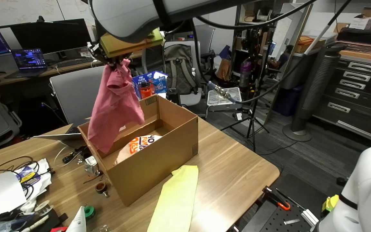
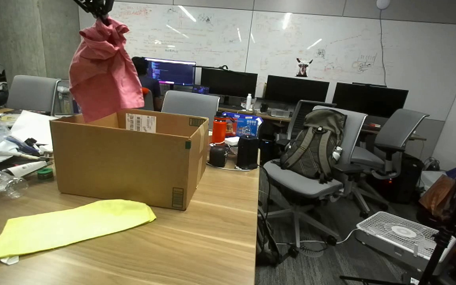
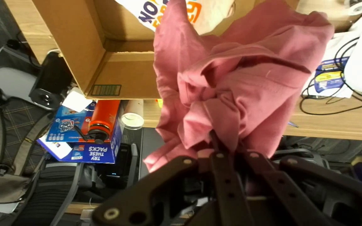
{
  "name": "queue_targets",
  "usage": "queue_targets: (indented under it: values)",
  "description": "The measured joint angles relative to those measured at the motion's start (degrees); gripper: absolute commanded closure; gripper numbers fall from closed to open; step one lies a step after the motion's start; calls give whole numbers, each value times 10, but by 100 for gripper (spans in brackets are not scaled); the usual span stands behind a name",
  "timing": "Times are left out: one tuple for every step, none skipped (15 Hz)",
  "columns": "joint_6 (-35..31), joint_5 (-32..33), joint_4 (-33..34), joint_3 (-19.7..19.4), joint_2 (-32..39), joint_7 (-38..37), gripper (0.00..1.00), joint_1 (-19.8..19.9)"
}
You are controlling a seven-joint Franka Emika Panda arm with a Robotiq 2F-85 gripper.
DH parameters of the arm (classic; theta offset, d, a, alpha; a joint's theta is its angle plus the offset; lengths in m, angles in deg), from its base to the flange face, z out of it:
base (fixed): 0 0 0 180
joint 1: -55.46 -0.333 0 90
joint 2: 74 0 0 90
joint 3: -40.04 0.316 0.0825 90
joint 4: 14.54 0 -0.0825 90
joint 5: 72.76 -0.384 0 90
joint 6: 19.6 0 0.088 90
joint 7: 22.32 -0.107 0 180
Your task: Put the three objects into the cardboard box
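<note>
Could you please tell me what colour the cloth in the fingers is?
Pink; the cloth shows best in the wrist view.

The pink cloth [image 2: 105, 75] hangs over the open box [image 2: 121, 158], bunched tight at its top with loose folds below, its lowest corner down near the rim; whether it touches, I can't tell from here. The box, brown cardboard with a white label inside one wall, stands upright on the bench [image 2: 208, 233]. Inside it lies the bag [image 1: 137, 146], pale with orange and purple lettering, partly hidden.
</note>
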Motion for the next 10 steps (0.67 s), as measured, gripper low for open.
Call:
queue_targets:
  values:
    - [17, 12, 8, 0, 4, -1, 98, 2]
    - [33, 23, 17, -1, 9, -1, 98, 3]
    - [48, 33, 25, -2, 14, -1, 98, 5]
    - [61, 40, 34, -3, 19, -1, 98, 6]
    - [73, 46, 42, -4, 26, -1, 98, 6]
    - [83, 53, 50, -5, 32, -1, 98, 7]
    - [91, 59, 58, -5, 40, -1, 98, 7]
    - [100, 62, 66, -6, 48, -1, 98, 7]
    - [108, 64, 75, -6, 56, 0, 98, 7]
    - [114, 66, 83, -7, 65, 0, 98, 7]
